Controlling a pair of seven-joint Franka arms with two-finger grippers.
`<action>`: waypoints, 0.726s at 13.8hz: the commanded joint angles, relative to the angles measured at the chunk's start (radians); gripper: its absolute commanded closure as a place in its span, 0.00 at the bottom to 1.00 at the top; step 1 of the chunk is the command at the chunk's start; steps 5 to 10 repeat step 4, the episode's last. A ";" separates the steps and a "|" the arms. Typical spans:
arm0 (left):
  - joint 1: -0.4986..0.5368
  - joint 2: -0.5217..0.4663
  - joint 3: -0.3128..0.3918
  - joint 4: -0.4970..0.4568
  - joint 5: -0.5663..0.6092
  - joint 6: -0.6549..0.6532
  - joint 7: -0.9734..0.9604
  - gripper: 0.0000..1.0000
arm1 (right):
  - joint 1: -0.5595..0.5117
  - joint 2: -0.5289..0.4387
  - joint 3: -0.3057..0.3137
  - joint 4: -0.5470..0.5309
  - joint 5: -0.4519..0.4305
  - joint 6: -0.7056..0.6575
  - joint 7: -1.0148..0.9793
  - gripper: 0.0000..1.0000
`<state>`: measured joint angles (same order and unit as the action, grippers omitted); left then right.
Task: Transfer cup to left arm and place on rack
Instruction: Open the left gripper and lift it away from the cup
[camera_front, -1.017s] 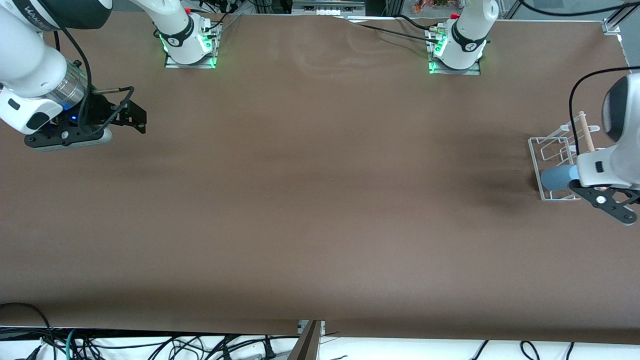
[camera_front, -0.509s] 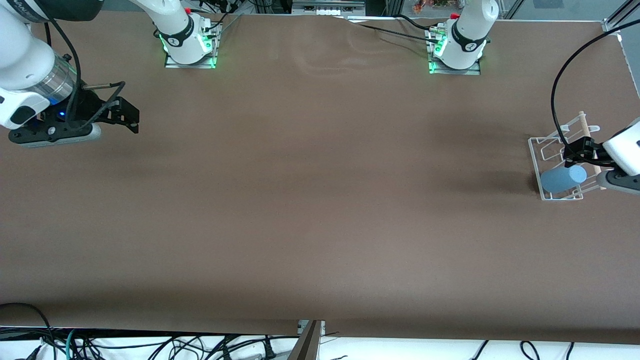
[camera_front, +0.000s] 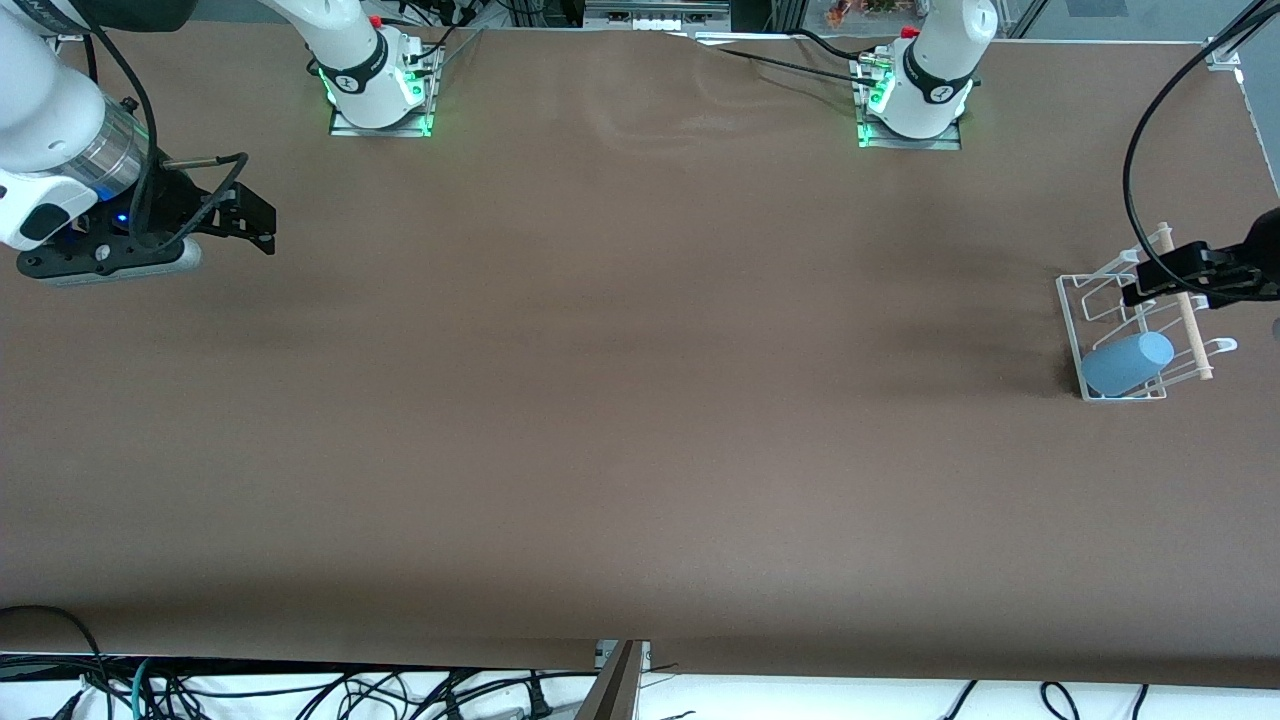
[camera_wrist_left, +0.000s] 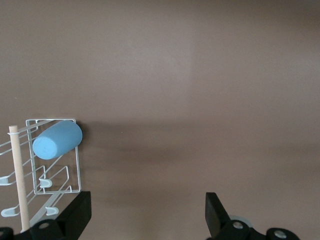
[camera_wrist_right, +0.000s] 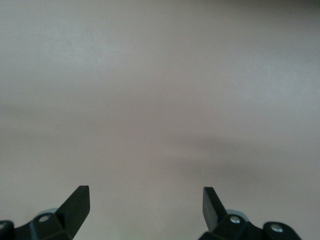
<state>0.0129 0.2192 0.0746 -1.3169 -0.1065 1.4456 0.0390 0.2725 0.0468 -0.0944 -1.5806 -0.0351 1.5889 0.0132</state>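
Note:
The light-blue cup (camera_front: 1128, 364) lies tilted on its side on the white wire rack (camera_front: 1072, 318), at the rack's corner nearer to the front camera. In the left wrist view the cup (camera_wrist_left: 56, 140) shows its closed bottom, and the rack (camera_wrist_left: 77, 167) and its wooden dowel (camera_wrist_left: 19, 180) are beside it. My left gripper (camera_front: 1142, 279) hangs open and empty over the rack, apart from the cup. In its own view the left gripper (camera_wrist_left: 148, 211) has only table between its fingers. My right gripper (camera_front: 262, 228) is open and empty over the table at the right arm's end, as its wrist view (camera_wrist_right: 146, 206) also shows.
The rack stands close to the table's edge at the left arm's end. Both arm bases (camera_front: 378, 85) (camera_front: 915, 95) are bolted along the table's edge farthest from the front camera. Brown table (camera_front: 640, 400) spreads between the two grippers. Cables hang below the table's front edge.
My left arm has drawn back from the cup, leaving it on the rack, and now hangs higher over the rack. The right gripper has shifted slightly toward its end of the table.

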 joint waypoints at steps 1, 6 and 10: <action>-0.010 -0.035 0.008 -0.045 0.027 -0.005 -0.014 0.00 | -0.001 -0.021 -0.002 -0.007 0.000 -0.010 -0.021 0.00; -0.016 -0.008 0.002 -0.027 0.044 -0.037 -0.016 0.00 | -0.001 -0.030 -0.002 -0.018 0.000 -0.004 -0.033 0.00; -0.016 -0.008 0.002 -0.027 0.044 -0.037 -0.016 0.00 | -0.001 -0.030 -0.002 -0.018 0.000 -0.004 -0.033 0.00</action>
